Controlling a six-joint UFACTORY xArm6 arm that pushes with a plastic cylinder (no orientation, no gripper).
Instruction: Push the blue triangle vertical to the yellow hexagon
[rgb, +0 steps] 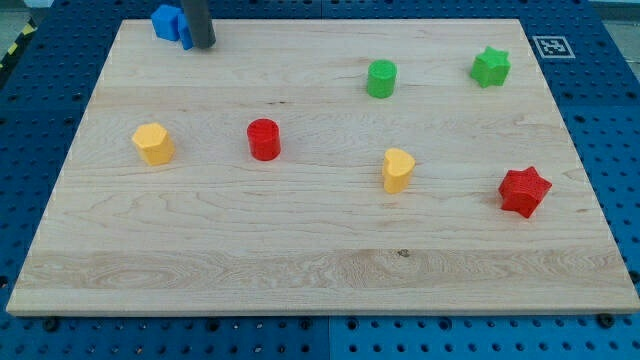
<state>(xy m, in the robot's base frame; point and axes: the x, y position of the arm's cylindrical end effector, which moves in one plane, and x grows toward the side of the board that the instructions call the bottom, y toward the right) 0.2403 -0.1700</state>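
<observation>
On the table (300, 260), taking the red cylinder (264, 139) as landmark:

Level with it, to the view's left: yellow hexagon (153, 143). Toward the view's right and slightly lower: yellow heart (397, 169); much farther right and lower: red star (524, 190). Up and right: green cylinder (381, 78); beyond that, green star (490, 66). Up and left, at the top edge: my tip (203, 45), touching the blue triangle (186, 40) on its right side, that one against the blue cube (164, 20).
</observation>
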